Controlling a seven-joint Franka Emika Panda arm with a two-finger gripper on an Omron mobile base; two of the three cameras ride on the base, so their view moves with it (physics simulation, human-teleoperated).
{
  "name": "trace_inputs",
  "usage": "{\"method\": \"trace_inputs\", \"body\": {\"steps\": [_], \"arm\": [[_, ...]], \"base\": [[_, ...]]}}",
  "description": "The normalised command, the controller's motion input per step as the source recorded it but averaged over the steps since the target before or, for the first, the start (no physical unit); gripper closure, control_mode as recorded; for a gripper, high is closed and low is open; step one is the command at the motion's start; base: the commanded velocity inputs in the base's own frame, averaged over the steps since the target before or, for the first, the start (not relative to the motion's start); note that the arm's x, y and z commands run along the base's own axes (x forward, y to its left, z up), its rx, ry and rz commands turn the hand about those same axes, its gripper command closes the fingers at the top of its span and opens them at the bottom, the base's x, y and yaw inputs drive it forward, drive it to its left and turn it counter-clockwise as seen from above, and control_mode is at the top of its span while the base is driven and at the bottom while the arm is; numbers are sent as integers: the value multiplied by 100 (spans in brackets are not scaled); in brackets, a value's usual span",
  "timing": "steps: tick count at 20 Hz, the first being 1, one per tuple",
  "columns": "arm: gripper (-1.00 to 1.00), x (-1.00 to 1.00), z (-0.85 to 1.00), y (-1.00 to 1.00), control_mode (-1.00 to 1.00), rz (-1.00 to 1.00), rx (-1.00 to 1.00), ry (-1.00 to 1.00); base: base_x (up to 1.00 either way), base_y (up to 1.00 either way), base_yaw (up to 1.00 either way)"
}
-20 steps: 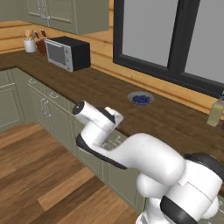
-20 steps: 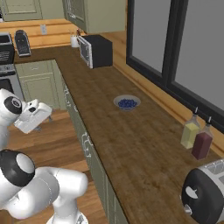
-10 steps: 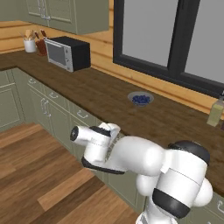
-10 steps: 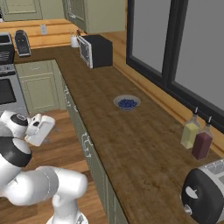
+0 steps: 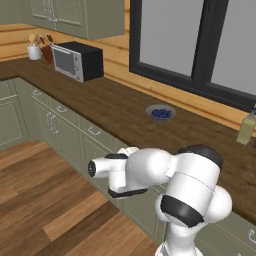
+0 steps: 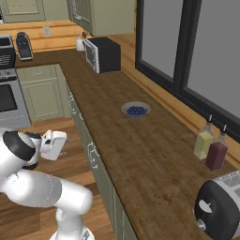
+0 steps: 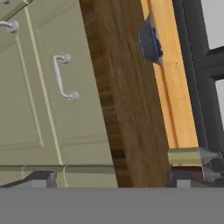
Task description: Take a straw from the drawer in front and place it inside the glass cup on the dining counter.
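Observation:
My gripper (image 7: 113, 180) is open, its two dark fingertips (image 7: 41, 178) far apart with nothing between them. It hangs low in front of the sage-green cabinet fronts, level with the drawer (image 7: 83, 100), and faces it from a short way off. The drawer is shut, and its small silver bar handle (image 7: 63, 77) lies above and left of the fingertips in the rolled hand view. In the right base view the white hand and gripper (image 6: 60, 144) sit just left of the cabinet run. The straw is hidden. The glass cup and the dining counter are out of view.
Above the drawer runs the dark wood worktop (image 5: 125, 110), carrying a bowl of blueberries (image 5: 161, 113), a microwave (image 5: 77, 61) and two bottles (image 6: 210, 149). A toaster (image 6: 218, 211) sits at the near right. A stove (image 6: 8, 75) stands at far left. The wood floor (image 5: 45, 200) lies behind the arm.
The hand has dropped from worktop height to drawer height and edged closer to the cabinet fronts. The arm has folded with its elbow raised. The scene itself has not shifted.

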Motion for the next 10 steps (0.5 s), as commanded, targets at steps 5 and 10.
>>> {"method": "trace_inputs", "body": {"steps": [5,10], "arm": [[-100,22,-31,-31,-100,-1,-7,-14],[-100,6,-12,-36,-100,-5,-4,-16]], "base": [[0,0,0],[0,0,0]]}}
